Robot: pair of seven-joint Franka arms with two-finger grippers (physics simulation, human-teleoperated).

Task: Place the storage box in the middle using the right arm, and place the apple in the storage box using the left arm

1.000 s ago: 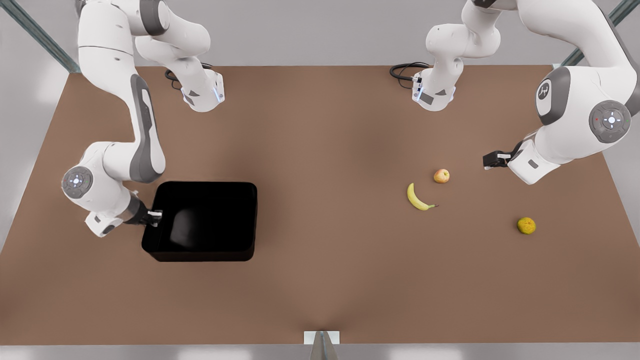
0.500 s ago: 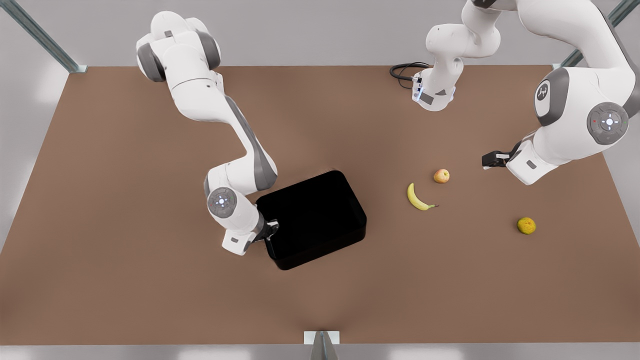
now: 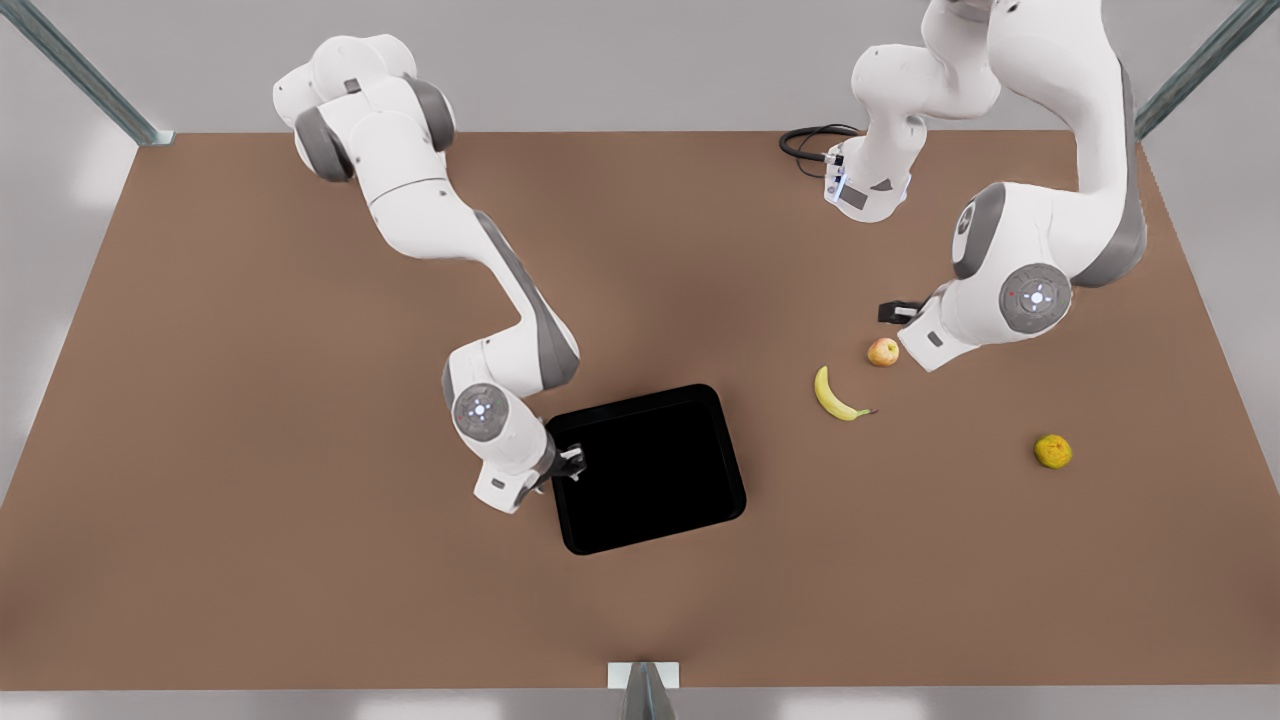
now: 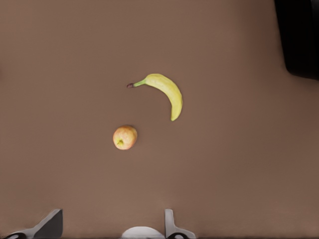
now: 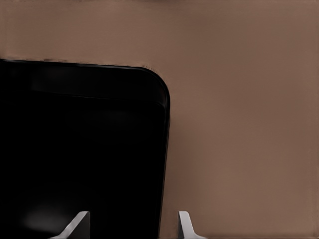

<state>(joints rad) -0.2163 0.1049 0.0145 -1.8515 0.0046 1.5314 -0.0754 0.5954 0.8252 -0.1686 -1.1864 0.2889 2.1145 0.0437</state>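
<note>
Between apple [image 3: 883,351] and storage box [image 3: 650,468], banana [image 3: 834,395]; citrus [image 3: 1052,451] apart.

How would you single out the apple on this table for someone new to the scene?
On the brown table, look toward the front view's right, away from the large glossy black storage box. The small round yellowish, red-blushed apple lies beside the left gripper; unlike the curved yellow banana, it is round, and the rough yellow-orange citrus ball lacks blush.

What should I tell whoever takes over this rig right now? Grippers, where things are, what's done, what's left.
Right gripper: open, fingers straddling the storage box wall.
Left gripper: open, above the table beside the apple, holding nothing.
Done: box sits near the table's middle.
Left: draw the right gripper away from the box, then pick the apple and put it in. Leave the banana and the orange citrus.
</note>
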